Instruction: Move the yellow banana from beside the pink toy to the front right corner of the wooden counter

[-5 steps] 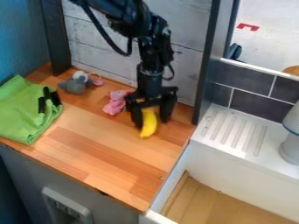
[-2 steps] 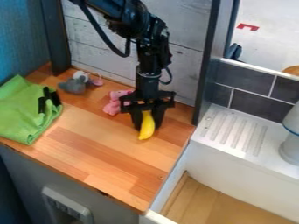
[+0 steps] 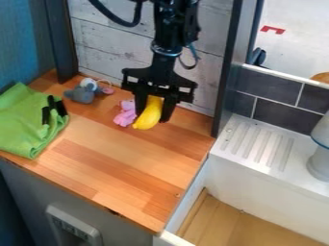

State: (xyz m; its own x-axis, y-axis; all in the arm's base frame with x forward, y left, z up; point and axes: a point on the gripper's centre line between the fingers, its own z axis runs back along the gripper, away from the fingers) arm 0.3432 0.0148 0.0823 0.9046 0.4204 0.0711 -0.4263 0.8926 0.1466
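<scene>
My gripper hangs over the back right part of the wooden counter, shut on a yellow banana. The banana tilts down to the left between the two fingers and appears raised off the counter. Just left of it a pink plush toy lies on the counter, partly behind the gripper. Farther left, near the back wall, rests a grey plush mouse with a pink and white part beside it.
A green cloth with black-handled items lies at the counter's left. Right of the counter stand a dark post, a white sink with a ridged drainboard and a grey-white object. A plank wall rises behind.
The gripper closed on the banana, then rose with it and shifted slightly left. The banana now appears higher and nearer the pink toy. The toys and cloth have not moved.
</scene>
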